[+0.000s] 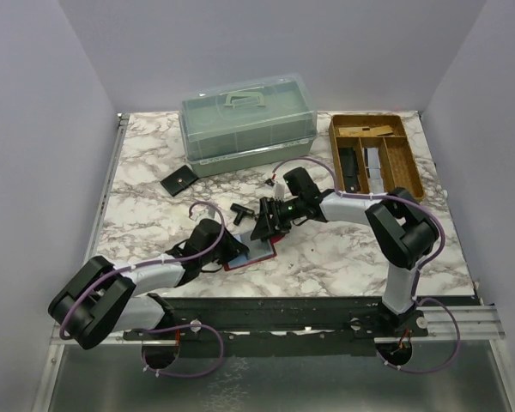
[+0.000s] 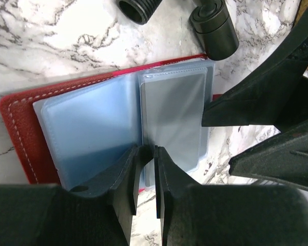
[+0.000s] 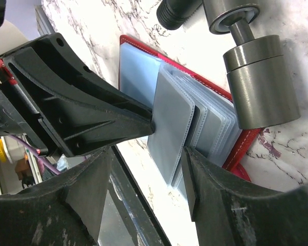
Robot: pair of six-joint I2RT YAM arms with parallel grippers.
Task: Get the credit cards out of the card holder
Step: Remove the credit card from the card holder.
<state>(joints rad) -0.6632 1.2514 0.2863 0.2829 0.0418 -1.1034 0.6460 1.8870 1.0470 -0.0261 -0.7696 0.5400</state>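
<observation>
The red card holder (image 1: pixel 256 255) lies open on the marble, its clear sleeves fanned out. One sleeve looks silvery grey and the neighbouring one pale blue. My left gripper (image 2: pixel 146 154) is slightly open at the near edge of the grey sleeve by the spine. My right gripper (image 3: pixel 143 174) stands open, its fingers either side of the raised sleeve's free edge without touching it. In the left wrist view the right gripper (image 2: pixel 217 141) reaches in from the right.
A black T-shaped metal part (image 1: pixel 239 210) lies just behind the holder, its cylinders (image 3: pixel 262 82) close to the red cover. Further back are a green lidded box (image 1: pixel 247 120), a wooden tray (image 1: pixel 409 167) and a small black wallet (image 1: pixel 179 179).
</observation>
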